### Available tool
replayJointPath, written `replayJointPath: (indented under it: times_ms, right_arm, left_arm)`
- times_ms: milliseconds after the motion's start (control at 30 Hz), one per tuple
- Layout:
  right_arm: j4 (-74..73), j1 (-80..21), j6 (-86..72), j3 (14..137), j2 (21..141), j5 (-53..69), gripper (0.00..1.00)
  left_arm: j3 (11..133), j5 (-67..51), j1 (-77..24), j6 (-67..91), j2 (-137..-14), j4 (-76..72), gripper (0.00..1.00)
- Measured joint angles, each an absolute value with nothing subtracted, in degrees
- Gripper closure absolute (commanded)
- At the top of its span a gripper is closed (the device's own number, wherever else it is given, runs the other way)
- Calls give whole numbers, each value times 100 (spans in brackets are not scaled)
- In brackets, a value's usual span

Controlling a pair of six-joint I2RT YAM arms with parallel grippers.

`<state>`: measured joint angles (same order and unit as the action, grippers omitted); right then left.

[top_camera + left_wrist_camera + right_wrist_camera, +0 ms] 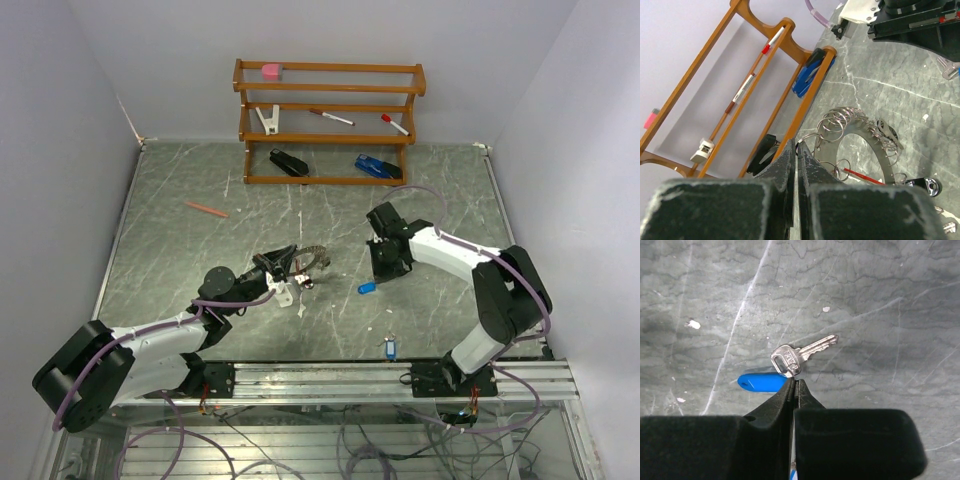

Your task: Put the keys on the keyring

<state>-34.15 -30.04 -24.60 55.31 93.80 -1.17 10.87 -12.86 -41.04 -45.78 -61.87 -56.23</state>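
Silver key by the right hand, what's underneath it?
Bare marbled table shows under the blade of the key. A blue tag lies beside its head, the tag's right end hidden by the shut right hand. Whatever links tag and key is covered.

Shiny silvery metal key (802, 352) and keyring (865, 134), glossy blue plastic tag (762, 382), matt veined tabletop (880, 290), perhaps stone.
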Motion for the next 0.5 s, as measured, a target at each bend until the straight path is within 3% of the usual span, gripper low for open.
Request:
replayJointPath:
  times_ms: [267,500]
  right_arm:
    - [-3485,-3004,-2257,5570,8578,-54,100]
    - [-3496,-3004,-1846,6167,7662,755,100]
  left_arm:
    - [1332,-1288,-4101,-4425,-6187,-5599,93]
    - [1559,-1308,-4097,-4191,-6193,-5660,93]
